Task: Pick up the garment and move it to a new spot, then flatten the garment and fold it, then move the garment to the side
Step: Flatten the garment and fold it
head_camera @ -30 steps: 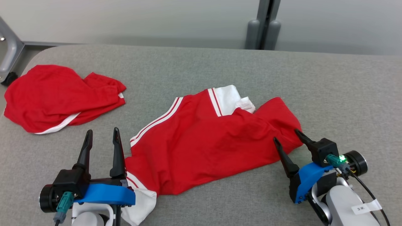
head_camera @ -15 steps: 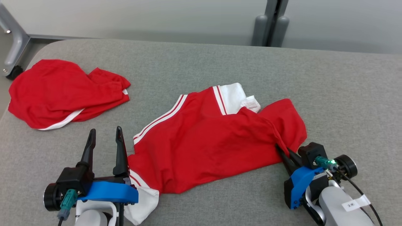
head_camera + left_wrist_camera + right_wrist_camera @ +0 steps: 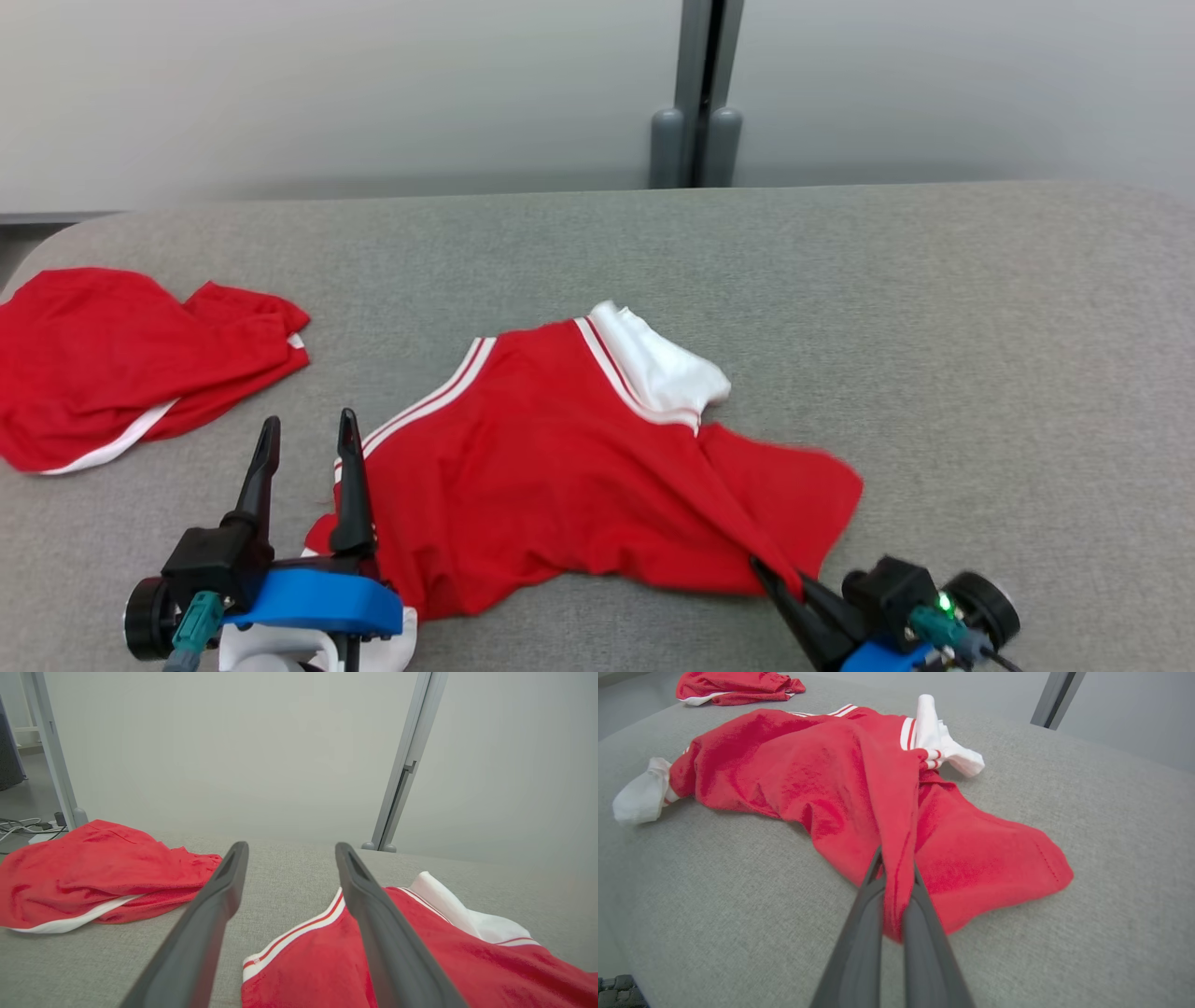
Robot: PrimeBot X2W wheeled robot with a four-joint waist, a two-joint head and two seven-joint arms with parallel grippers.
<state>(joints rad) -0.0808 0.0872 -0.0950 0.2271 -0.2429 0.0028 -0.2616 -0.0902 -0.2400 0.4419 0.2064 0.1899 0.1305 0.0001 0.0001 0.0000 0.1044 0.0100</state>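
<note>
the red soft cloth garment with white stripes and white ends (image 3: 560, 485) lies bunched in the middle of the wide grey cloth-topped counter (image 3: 934, 327). the right tool (image 3: 780, 574) is pinched tight on a fold at the garment's right end, and the cloth runs into it in a stretched ridge. the left tool (image 3: 309, 417) has its two fingers wide apart with nothing between them. it sits just by the garment's left end.

i think this is the first step: picking the garment up to take it to a new spot. only one end is held, so next the left tool likely needs to drop and close on the left end. then both can lift together, so the cloth does not drag or twist.

a second crumpled red cloth with a white band (image 3: 121, 364) lies far left, well apart. both cloths lie right on the counter, not inside any box or basket.
</note>
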